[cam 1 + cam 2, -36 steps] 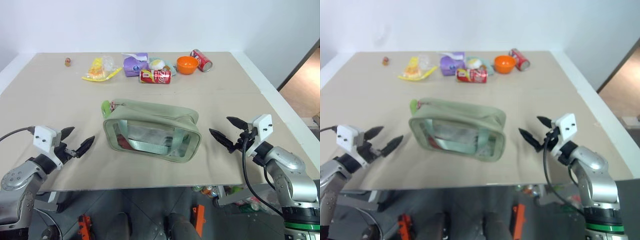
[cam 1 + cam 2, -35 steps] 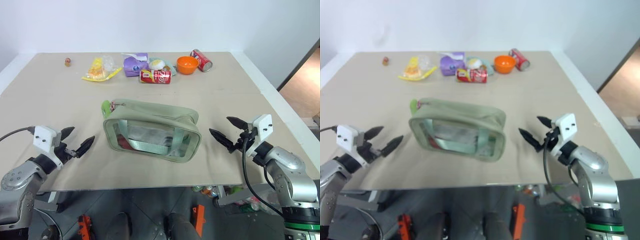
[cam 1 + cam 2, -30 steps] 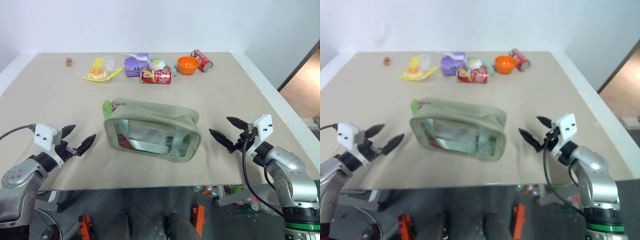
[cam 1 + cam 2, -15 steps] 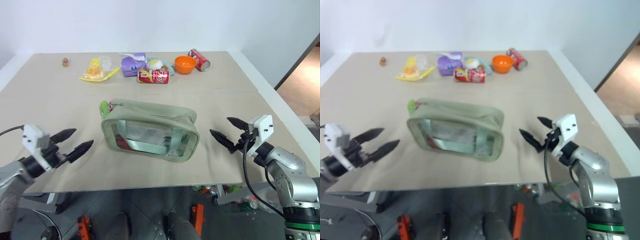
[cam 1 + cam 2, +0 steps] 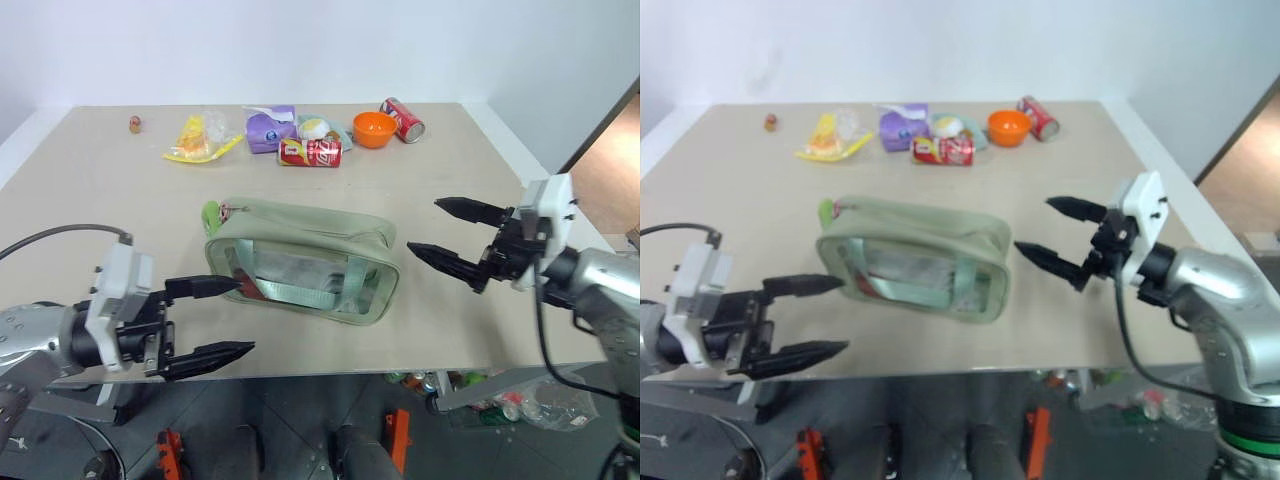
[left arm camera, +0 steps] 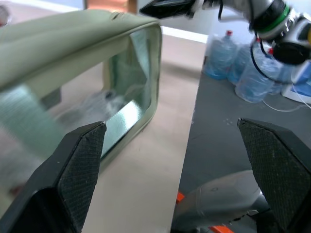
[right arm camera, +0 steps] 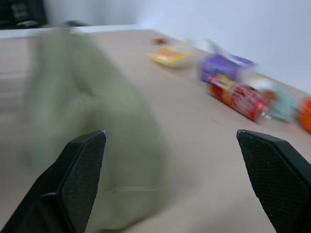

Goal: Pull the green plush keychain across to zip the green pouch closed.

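The green pouch (image 5: 300,262) lies in the middle of the table with its clear window facing me. The green plush keychain (image 5: 211,214) sits at the pouch's far left end, on the zipper. My left gripper (image 5: 245,316) hovers open at the pouch's near left corner and points right; its upper fingertip lies over the window's edge. My right gripper (image 5: 423,224) hangs open just off the pouch's right end, pointing left, with nothing between its fingers. The left wrist view shows the pouch (image 6: 73,43) close up and the right gripper (image 6: 167,7) beyond it.
Along the far edge lie a yellow packet (image 5: 200,138), a purple packet (image 5: 270,128), a red can (image 5: 310,152), an orange bowl (image 5: 375,129) and a second red can (image 5: 403,120). The table's front edge (image 5: 330,372) runs just below the pouch.
Both grippers have risen and swung inward toward the pouch, the left one turning to point right. The pouch and keychain have stayed put. Both grippers stay open.
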Controlling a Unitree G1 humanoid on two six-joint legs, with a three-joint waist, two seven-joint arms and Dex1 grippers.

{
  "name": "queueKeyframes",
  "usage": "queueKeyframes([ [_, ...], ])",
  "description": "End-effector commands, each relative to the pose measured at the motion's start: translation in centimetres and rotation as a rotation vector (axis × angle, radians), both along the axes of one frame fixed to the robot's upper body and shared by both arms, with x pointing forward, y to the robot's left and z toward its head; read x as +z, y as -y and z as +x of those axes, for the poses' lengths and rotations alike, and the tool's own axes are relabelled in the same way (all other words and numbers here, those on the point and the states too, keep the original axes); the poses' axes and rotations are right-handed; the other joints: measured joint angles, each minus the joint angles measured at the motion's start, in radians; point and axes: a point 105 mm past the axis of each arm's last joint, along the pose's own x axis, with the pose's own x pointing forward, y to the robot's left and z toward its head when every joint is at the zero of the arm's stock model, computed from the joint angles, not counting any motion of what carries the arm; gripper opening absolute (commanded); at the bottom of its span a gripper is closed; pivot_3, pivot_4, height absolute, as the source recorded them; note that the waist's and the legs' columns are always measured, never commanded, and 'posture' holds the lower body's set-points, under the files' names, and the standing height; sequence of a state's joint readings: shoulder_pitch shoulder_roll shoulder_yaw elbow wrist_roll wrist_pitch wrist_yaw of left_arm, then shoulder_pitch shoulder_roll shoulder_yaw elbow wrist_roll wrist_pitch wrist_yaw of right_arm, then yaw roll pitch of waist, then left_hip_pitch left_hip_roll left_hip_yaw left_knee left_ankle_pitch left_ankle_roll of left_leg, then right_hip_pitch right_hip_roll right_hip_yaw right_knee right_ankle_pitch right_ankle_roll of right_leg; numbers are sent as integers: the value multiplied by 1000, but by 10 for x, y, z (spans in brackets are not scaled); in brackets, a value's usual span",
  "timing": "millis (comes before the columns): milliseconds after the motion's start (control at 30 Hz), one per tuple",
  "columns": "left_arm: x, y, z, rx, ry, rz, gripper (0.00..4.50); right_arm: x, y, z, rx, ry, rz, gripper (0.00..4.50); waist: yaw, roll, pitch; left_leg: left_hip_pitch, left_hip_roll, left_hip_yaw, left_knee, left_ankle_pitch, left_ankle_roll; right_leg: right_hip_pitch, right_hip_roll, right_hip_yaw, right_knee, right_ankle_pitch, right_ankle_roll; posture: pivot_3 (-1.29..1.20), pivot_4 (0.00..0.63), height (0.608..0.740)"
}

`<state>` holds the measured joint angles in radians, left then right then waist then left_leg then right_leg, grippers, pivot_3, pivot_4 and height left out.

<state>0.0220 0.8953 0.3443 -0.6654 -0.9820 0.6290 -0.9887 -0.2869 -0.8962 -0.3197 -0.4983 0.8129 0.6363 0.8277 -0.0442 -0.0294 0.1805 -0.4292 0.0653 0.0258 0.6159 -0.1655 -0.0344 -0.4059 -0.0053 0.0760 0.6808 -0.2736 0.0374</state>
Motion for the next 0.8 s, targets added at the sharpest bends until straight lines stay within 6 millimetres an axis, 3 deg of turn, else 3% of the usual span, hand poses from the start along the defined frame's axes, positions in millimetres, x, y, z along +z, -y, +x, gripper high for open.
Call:
queueKeyframes([
  [33, -1, 8, 6, -30, 23, -7, 4490, 2, -25, -28, 97, -57, 1, 4464, 0, -1, 0, 0, 0, 0, 0, 0, 0, 0, 0, 0, 0, 0, 1, 0, 150, 740],
  [167, 0, 12, 12, -42, 37, -10, 4490, -10, -38, -27, 63, -78, 51, 4464, -2, -2, 0, -1, 0, 0, 1, -1, 0, -1, 0, 0, 0, 1, 2, 0, 150, 740],
  [333, 4, 17, 17, -62, 55, -19, 4490, -29, -42, -8, -23, -94, 95, 4464, -2, -3, 0, -1, 0, 0, 2, 0, 0, 0, 0, 1, 0, 1, 0, 0, 150, 740],
  [433, 4, 18, 18, -65, 59, -20, 4500, -37, -44, -7, -12, -110, 89, 3766, -2, -3, 0, -1, -1, 1, 3, 0, 0, -1, -1, 1, 0, 1, 0, 0, 150, 740],
  [800, 0, 17, 17, -26, 66, -33, 4500, -39, -40, -6, 27, -73, 40, 55, -2, -3, 0, -1, 0, 0, 1, 0, 0, -1, 0, 1, 0, 2, 2, 0, 150, 740],
])
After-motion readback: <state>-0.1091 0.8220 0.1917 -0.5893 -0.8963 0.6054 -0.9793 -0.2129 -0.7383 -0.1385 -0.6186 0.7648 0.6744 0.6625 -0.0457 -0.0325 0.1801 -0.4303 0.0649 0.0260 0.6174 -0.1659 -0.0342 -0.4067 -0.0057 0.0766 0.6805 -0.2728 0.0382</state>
